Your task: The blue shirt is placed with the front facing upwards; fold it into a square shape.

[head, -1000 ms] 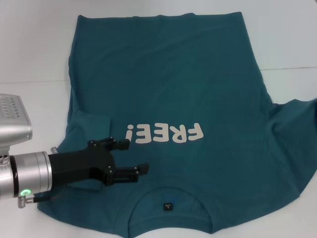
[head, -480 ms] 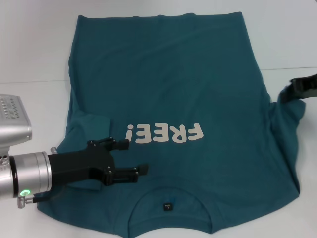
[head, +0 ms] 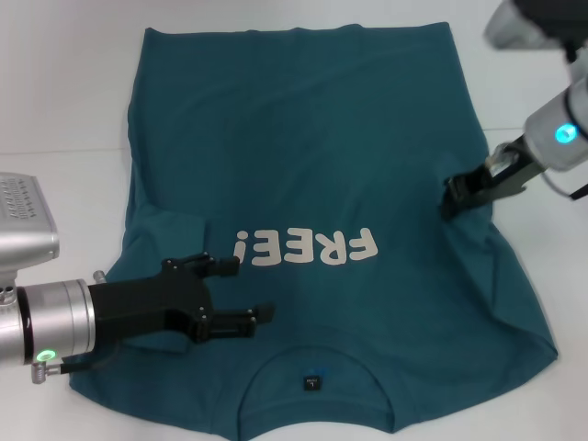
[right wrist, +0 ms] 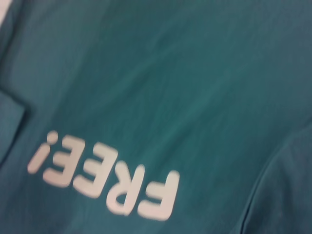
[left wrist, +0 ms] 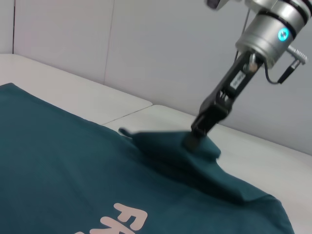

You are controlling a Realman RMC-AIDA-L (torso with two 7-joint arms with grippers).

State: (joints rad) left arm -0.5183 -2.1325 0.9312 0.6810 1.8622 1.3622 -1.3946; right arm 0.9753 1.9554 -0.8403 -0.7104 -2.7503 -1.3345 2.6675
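Blue shirt [head: 322, 184] flat on white counter [head: 64, 101]. Right end effector [head: 457, 195] pinching sleeve fabric at 3 o'clock. Left end effector [head: 241, 289] spread wide at 8 o'clock.

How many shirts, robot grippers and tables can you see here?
Blue shirt: 1
Grippers: 2, the left gripper and the right gripper
White table: 1
Total: 4

right gripper [left wrist: 192, 141] pinching blue shirt [left wrist: 73, 165] sleeve
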